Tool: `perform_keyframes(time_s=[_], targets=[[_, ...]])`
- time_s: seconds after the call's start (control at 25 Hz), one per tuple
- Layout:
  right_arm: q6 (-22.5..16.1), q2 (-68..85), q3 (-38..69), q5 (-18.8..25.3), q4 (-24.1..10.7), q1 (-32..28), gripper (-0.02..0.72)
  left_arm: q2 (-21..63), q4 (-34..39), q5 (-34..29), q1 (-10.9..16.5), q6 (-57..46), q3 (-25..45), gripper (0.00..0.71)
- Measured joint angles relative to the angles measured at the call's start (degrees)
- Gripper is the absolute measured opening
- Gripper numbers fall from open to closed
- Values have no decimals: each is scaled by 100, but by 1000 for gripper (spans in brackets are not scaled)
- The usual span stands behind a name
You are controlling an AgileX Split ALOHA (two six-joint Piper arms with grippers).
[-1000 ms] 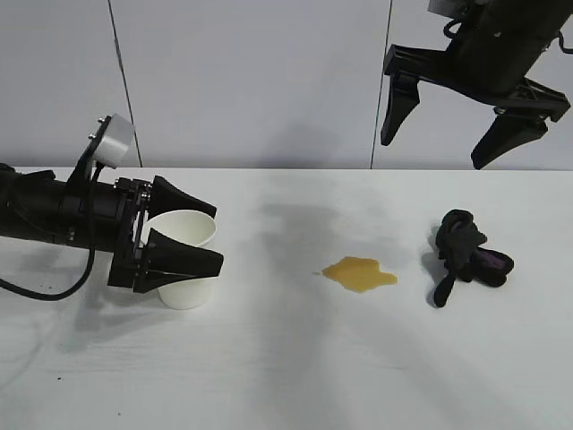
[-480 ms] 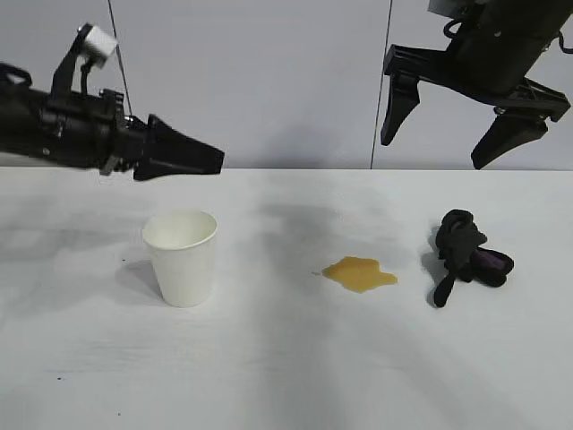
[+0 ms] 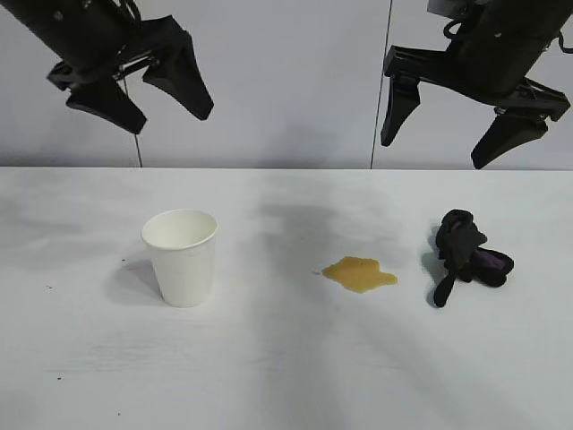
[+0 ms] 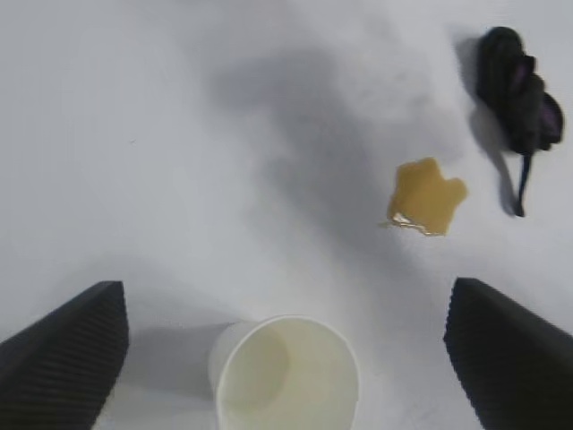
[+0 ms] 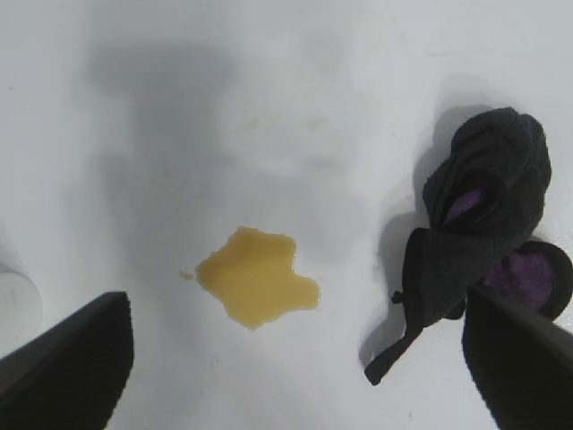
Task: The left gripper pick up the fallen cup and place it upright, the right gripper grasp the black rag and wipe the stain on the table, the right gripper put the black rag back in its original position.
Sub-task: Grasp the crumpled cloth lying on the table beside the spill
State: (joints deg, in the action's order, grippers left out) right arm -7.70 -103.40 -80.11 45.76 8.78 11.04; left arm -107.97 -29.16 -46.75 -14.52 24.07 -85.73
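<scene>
Cup [image 3: 181, 257] upright on the white tabletop [image 3: 286, 376], left of centre, mouth up, nothing visible inside from the left wrist view [image 4: 286, 374]; a faint shadow on its left side. To its right, well apart, the stain [image 3: 359, 273]: flat yellow-brown puddle, glossy, irregular edge, sitting between cup and rag [image 5: 258, 277]. Further right again, near the puddle but not touching it, the black rag [image 3: 466, 253], bunched, a strip trailing toward the near edge, purple showing in the folds [image 5: 488, 242]. A few dark specks on the tabletop at near left. Above and farther back, both arms are off the surface. Left pincer [image 3: 161, 94] hangs high at far left, above and behind the cup, fingers spread, holding nothing; its two tips frame the cup in its own wrist view. Right pincer [image 3: 443, 130] hangs high at far right, over the rag, fingers spread wide, empty. Pale wall panels behind.
</scene>
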Motion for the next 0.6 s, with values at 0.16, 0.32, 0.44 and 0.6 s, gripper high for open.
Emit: perform_keyframes(time_s=[0.16, 0.32, 0.44, 0.6], targets=[[-124, 0, 0, 291, -443, 0, 694, -21, 117, -95, 0, -239, 0, 693], [-318, 0, 0, 434, -945, -202, 694, -90, 91, -218, 0, -280, -7, 693], [-318, 0, 0, 487, -1018, -448, 693, -95, 44, -269, 0, -280, -7, 694], [-318, 0, 95, 514, -1032, -640, 692, -95, -2, -269, 0, -284, -7, 694]])
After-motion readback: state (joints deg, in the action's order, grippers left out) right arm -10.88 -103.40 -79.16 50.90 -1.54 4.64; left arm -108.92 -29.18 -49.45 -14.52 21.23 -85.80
